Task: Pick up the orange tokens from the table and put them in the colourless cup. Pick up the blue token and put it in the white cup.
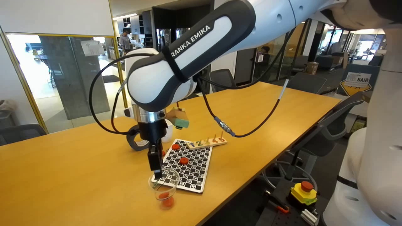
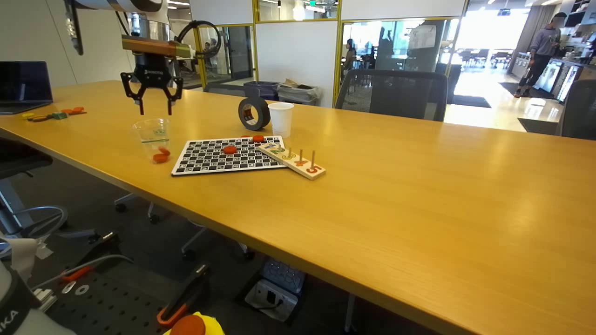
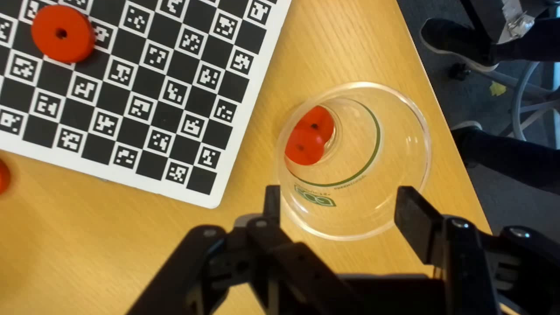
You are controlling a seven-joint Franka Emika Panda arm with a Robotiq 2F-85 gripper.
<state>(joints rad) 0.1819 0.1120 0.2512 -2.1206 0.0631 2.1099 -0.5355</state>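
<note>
My pincer [image 2: 156, 112] hung just above the colourless cup [image 2: 150, 139], jaws parted around nothing, while two orange tokens [image 3: 305, 146] lay inside the cup. I judged it best to rise straight up, lest a jaw catch the rim, before heading for the nearer orange token [image 3: 72, 37] flat on the checkered board [image 3: 144, 105].

Camera set: two exterior views, one wrist view.
In an exterior view, vantage close beside the Panda arm [image 1: 201, 47], looking obliquely down; in an exterior view, vantage farther from the Robotiq gripper [image 2: 156, 110], facing across the wooden table [image 2: 419, 209] to a glazed partition [image 2: 396, 35]; the wrist view looks steeply down, near, onto the clear plastic cup [image 3: 393, 168]. All three share that cup and the ChArUco board [image 3: 153, 100].
</note>
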